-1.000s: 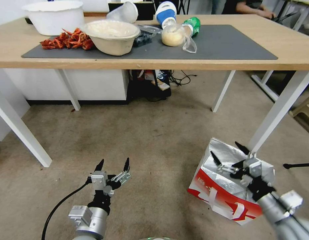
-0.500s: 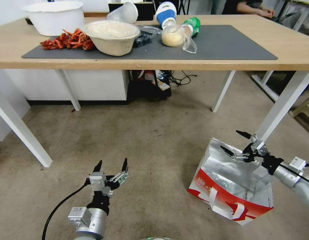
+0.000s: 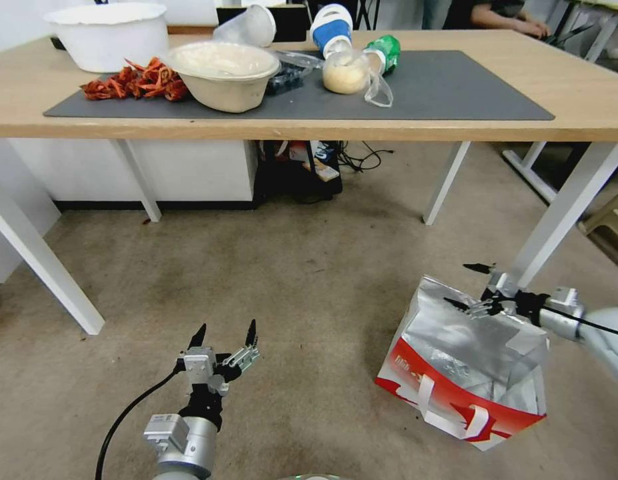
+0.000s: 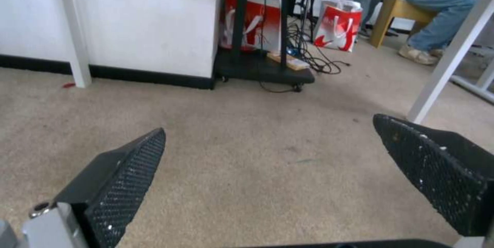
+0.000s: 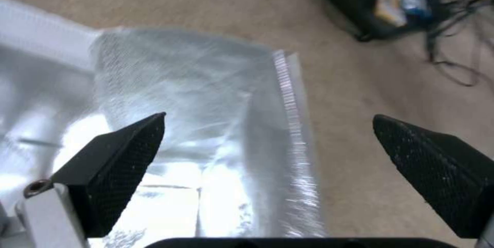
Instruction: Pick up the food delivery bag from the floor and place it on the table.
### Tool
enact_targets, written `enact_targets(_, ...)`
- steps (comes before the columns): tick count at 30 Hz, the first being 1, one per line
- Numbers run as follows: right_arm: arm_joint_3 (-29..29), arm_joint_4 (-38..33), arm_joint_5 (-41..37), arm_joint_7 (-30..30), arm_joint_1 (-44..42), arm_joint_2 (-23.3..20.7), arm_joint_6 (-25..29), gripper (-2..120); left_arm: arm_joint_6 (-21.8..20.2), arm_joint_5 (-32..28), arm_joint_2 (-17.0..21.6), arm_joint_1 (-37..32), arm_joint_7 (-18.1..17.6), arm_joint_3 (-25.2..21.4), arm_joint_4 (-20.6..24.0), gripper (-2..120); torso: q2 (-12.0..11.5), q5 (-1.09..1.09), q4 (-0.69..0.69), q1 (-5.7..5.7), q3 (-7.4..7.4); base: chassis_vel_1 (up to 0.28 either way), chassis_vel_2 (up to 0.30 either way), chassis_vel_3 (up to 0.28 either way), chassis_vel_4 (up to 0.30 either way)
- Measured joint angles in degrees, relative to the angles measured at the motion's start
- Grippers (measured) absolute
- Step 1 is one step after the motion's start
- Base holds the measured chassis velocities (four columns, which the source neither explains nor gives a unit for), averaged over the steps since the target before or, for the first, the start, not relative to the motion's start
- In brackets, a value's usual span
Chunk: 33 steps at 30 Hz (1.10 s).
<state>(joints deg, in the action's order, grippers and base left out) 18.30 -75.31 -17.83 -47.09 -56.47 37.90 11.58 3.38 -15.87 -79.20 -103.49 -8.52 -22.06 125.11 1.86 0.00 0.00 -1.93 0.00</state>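
Left gripper: parked low over the floor near the robot's base, fingers spread, nothing between them; the left wrist view has bare carpet between its two black pads.

Table: across the far side of the head view, light wood with a dark grey mat. The mat's left and middle carry a white tub, dried red chillies, a beige bowl and a knotted plastic bag of food; its right third is bare.

Food delivery bag: standing on the floor to the robot's right, just beside a white table leg. Mouth open upward, silver foil lining showing, red band and white handles on the near face.

Right gripper: at the bag's far upper rim, fingers spread and not closed. In the right wrist view the foil edge runs between the two pads, carpet on one side and lining on the other; contact cannot be told.

Handling: probably light, with thin, crinkly, slick walls that would buckle or tear under a hard squeeze. The stiffer folded rim or a handle looks like the safer hold; a one-sided hold may let it tilt.

Progress: bag not yet lifted.
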Motion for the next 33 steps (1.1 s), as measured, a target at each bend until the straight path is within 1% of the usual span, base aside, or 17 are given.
enact_targets(1, 0.0, 0.0, 0.0, 0.0, 0.0, 0.0, 0.0, 100, 0.0, 0.0, 0.0, 0.0, 0.0, 0.0, 0.0, 100, 0.0, 0.0, 0.0, 0.0, 0.0, 0.0, 0.0, 0.0, 0.0)
enact_targets(2, -3.0, 1.5, 1.1, -0.6, 2.4, 0.4, 0.1, 100, 0.0, -0.2, 0.2, 0.1, 0.0, -0.3, -0.2, 100, 0.0, 0.0, -0.01, 0.0, 0.0, 0.0, 0.0, 0.0, 0.0)
enact_targets(3, -6.8, 4.8, 3.2, -2.5, 7.3, 1.4, 0.4, 100, 0.0, -0.4, 0.3, 0.4, 0.0, -0.7, -0.7, 100, 0.0, 0.0, 0.0, 0.0, 0.0, 0.0, 0.0, 0.0, 0.0)
enact_targets(4, -8.1, 6.3, 3.9, -3.3, 9.4, 1.9, 0.5, 100, 0.0, -0.4, 0.3, 0.4, 0.0, -0.7, -0.8, 100, 0.0, 0.0, 0.01, 0.0, 0.0, 0.0, 0.0, 0.0, 0.0)
enact_targets(8, -9.6, 8.2, 4.5, -4.6, 12.1, 2.5, 0.5, 100, 0.0, -0.4, 0.3, 0.5, -0.1, -0.7, -1.2, 100, 0.0, -0.01, 0.0, 0.0, 0.0, 0.0, 0.0, 0.0, 0.0)
enact_targets(12, -12.6, 11.9, 5.7, -8.3, 16.8, 3.8, 0.1, 100, 0.0, -0.6, 0.3, 0.9, -0.2, -0.8, -2.0, 100, 0.0, -0.01, 0.0, -0.01, 0.0, 0.0, 0.0, 0.0, 0.0)
enact_targets(13, -12.6, 11.9, 5.7, -8.3, 16.8, 3.8, 0.1, 100, 0.0, -0.6, 0.3, 0.9, -0.2, -0.8, -2.0, 100, 0.0, -0.01, 0.0, -0.01, 0.0, 0.0, 0.0, 0.0, 0.0)
enact_targets(15, -13.8, 14.4, 6.7, -10.8, 19.2, 4.8, -0.3, 100, 0.1, -0.7, 0.3, 1.1, -0.3, -0.9, -2.3, 100, 0.0, -0.02, 0.0, 0.0, 0.0, 0.0, 0.0, 0.0, 0.0)
enact_targets(17, -14.2, 15.3, 7.0, -11.8, 20.0, 5.1, -0.5, 100, 0.1, -0.8, 0.2, 1.1, -0.4, -0.9, -2.3, 100, 0.0, -0.01, 0.01, -0.01, 0.0, 0.0, 0.0, 0.0, 0.0)
enact_targets(19, -14.6, 16.8, 7.7, -14.2, 21.2, 5.7, -1.6, 98, 0.2, -0.9, 0.2, 1.3, -0.4, -1.1, -2.5, 100, 0.0, -0.01, 0.0, -0.01, 0.0, 0.0, 0.0, 0.0, 0.0)
enact_targets(21, -14.6, 17.0, 7.9, -14.7, 21.4, 5.8, -1.9, 97, 0.3, -0.9, 0.2, 1.3, -0.5, -1.1, -2.6, 100, 0.0, -0.01, 0.0, 0.0, 0.0, 0.0, 0.0, 0.0, 0.0)
enact_targets(24, -14.7, 17.5, 8.1, -15.5, 21.7, 6.1, -2.4, 94, 0.4, -1.0, 0.2, 1.3, -0.5, -1.1, -2.7, 100, 0.0, 0.0, 0.0, 0.0, 0.0, 0.0, 0.0, 0.0, 0.0)
enact_targets(27, -14.7, 17.7, 8.0, -15.8, 21.7, 6.2, -2.6, 85, 0.6, -1.0, 0.1, 1.4, -0.5, -1.0, -3.0, 100, 0.0, 0.0, 0.0, -0.01, 0.0, 0.0, 0.0, 0.0, 0.0)
enact_targets(29, -14.7, 17.6, 7.8, -15.8, 21.6, 6.2, -2.6, 82, 0.7, -1.0, 0.1, 1.4, -0.5, -0.9, -3.0, 100, 0.0, -0.01, 0.0, 0.0, 0.0, 0.0, 0.0, 0.0, 0.0)
enact_targets(31, -14.7, 17.2, 7.0, -15.8, 21.2, 6.1, -2.5, 70, 0.7, -0.8, 0.1, 1.4, -0.6, -0.8, -3.0, 100, 0.0, 0.0, 0.0, 0.0, 0.0, 0.0, 0.0, 0.0, 0.0)
enact_targets(32, -14.7, 17.2, 7.0, -15.8, 21.2, 6.1, -2.5, 70, 0.7, -0.8, 0.1, 1.4, -0.6, -0.8, -3.0, 100, 0.0, 0.0, 0.0, 0.0, 0.0, 0.0, 0.0, 0.0, 0.0)
enact_targets(33, -14.6, 17.0, 6.8, -15.7, 21.1, 6.0, -2.5, 65, 0.7, -0.7, 0.1, 1.4, -0.6, -0.7, -3.0, 100, 0.0, -0.01, 0.0, 0.0, 0.0, 0.0, 0.0, 0.0, 0.0)
